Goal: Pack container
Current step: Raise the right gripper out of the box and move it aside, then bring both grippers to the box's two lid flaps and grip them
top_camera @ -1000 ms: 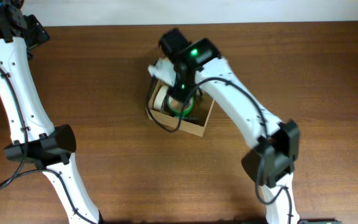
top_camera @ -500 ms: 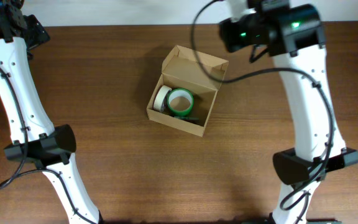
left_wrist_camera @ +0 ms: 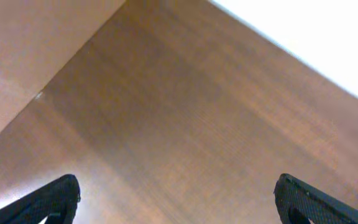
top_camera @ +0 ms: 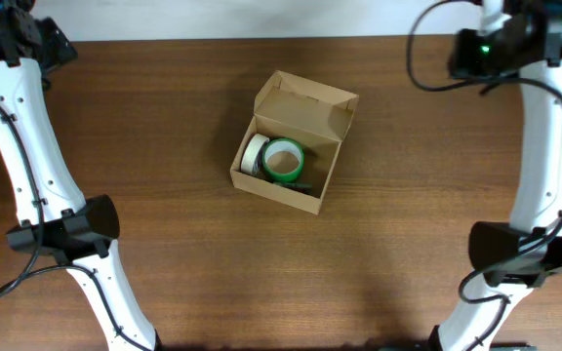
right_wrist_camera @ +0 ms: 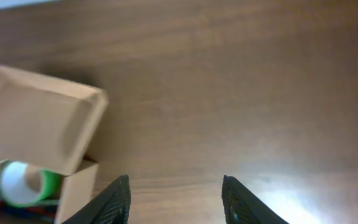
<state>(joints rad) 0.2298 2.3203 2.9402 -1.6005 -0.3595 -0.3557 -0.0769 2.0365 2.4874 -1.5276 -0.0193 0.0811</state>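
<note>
Overhead cam straight down over table (top_camera: 164, 117); wrist cams low, oblique (container (top_camera: 305, 102) also in R wrist view)

right wrist view: container (right_wrist_camera: 42, 124) cut by left and bottom edges, blurred | overhead: dark item (top_camera: 298, 183) by the green tape roll (top_camera: 283, 160) too small to name (seems to lie partly under it) | left wrist view: left gripper (left_wrist_camera: 178, 198) shows fingertips only, rest below the edge

The table (top_camera: 164, 117) was smooth brown wood with a faint sheen. The box (top_camera: 306, 105) was matt plain cardboard. The arms (top_camera: 29, 146) had glossy white plastic shells.
</note>
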